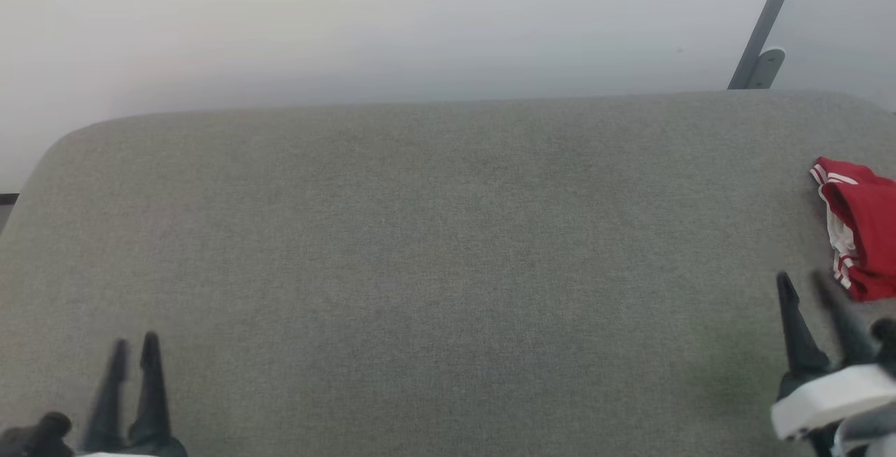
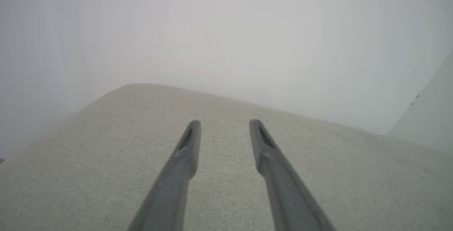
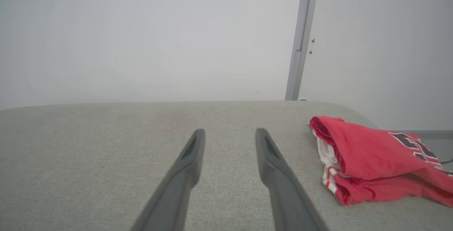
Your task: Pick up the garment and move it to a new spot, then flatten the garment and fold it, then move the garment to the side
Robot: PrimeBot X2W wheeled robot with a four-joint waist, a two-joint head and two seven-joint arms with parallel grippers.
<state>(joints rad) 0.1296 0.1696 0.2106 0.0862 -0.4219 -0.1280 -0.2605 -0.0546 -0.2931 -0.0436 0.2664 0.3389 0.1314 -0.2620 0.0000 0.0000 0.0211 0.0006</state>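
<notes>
I read the left gripper (image 2: 223, 123) as partly open, fingers apart with nothing between them, above the grey fabric table (image 1: 448, 233). The right gripper (image 3: 230, 131) is likewise parted and empty. The red jersey (image 3: 371, 156) lies crumpled on the table, near the right gripper's right side, not touching it.

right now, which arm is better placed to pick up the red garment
Right, probably: the garment lies bunched at the right edge of the table, just beyond the right end effector, whose fingers stand apart and empty. The left end effector sits across the table.
</notes>
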